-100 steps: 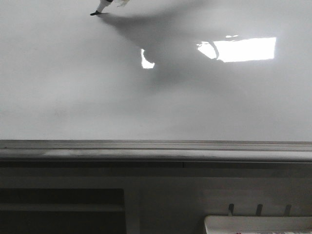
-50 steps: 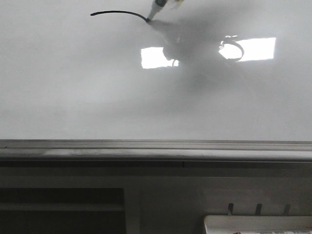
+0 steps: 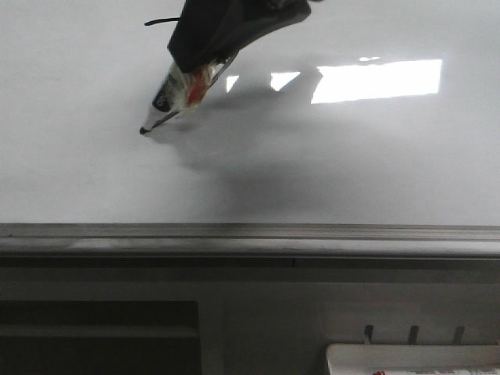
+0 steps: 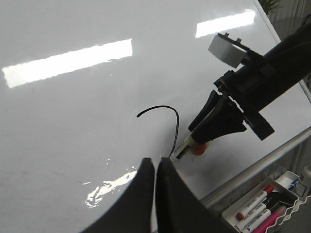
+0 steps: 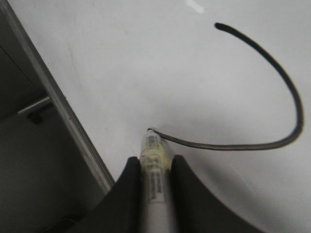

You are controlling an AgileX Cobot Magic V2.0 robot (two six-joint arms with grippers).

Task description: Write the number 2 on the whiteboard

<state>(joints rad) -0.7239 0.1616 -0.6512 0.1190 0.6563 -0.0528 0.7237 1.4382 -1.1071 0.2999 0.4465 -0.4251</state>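
Note:
The whiteboard fills the front view, glossy white. My right gripper comes in from above, shut on a white marker whose tip touches the board. Only the start of the black line of the number 2 and part of its downstroke show here; the rest is behind the gripper. In the right wrist view the marker sits between my fingers, at the end of a hooked black curve. In the left wrist view the curve arcs over and runs down to the marker. My left gripper is shut and empty, held off the board.
A grey metal ledge runs along the board's near edge; it also shows in the left wrist view. A white slotted tray with several markers stands below it, and its corner shows in the front view.
The marker has gone from the right end of the top arc down and to the left, lengthening the line. The right gripper has come into the front view.

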